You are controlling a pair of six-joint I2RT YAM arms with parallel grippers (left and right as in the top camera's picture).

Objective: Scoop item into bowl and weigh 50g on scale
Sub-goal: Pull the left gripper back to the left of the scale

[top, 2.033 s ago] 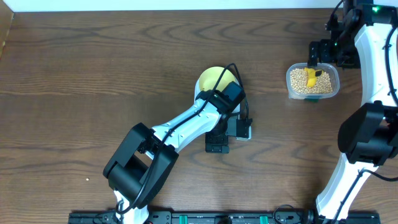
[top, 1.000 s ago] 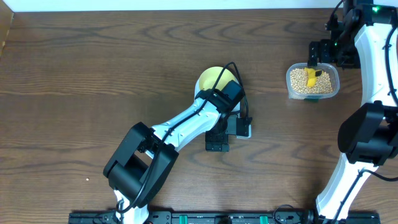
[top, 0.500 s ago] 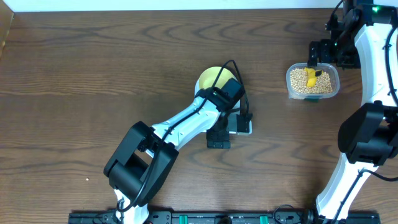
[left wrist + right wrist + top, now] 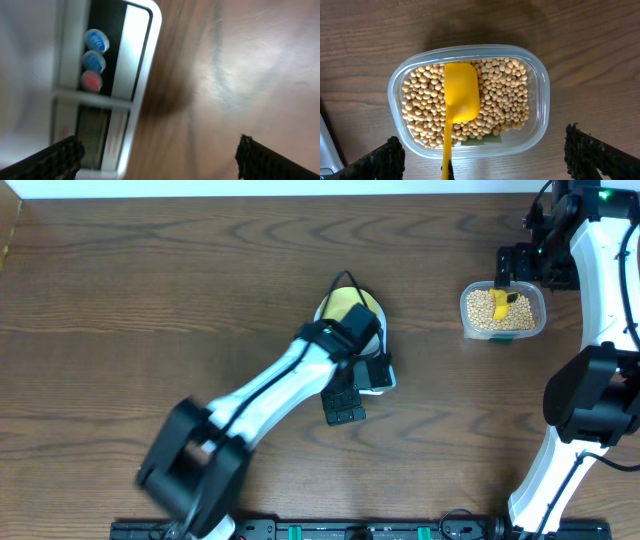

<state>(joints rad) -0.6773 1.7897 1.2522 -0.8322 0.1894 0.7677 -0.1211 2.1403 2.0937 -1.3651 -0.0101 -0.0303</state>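
The pale yellow-green bowl (image 4: 343, 304) stands on the white scale (image 4: 386, 374), and my left arm covers most of both. In the left wrist view the scale's front (image 4: 134, 75) shows blurred, with its coloured buttons and grey display. My left gripper (image 4: 344, 406) (image 4: 160, 160) is open and empty, with one finger over the scale's front and the other over bare table. The tan beans (image 4: 487, 310) (image 4: 500, 95) fill a clear plastic container (image 4: 540, 315) (image 4: 540, 100) at the right. A yellow scoop (image 4: 503, 302) (image 4: 461, 92) lies in them. My right gripper (image 4: 515, 265) (image 4: 485, 167) is open above the container, touching nothing.
The brown wooden table (image 4: 150, 290) stretches left of the scale and between the scale and the container. A white wall edge runs along the back. The right arm's base (image 4: 590, 400) stands at the right front, and a black rail runs along the front edge.
My left arm has swung left and slightly back over the scale and is blurred by motion. The scale's visible corner has shifted a little left. The right arm and scoop have not moved.
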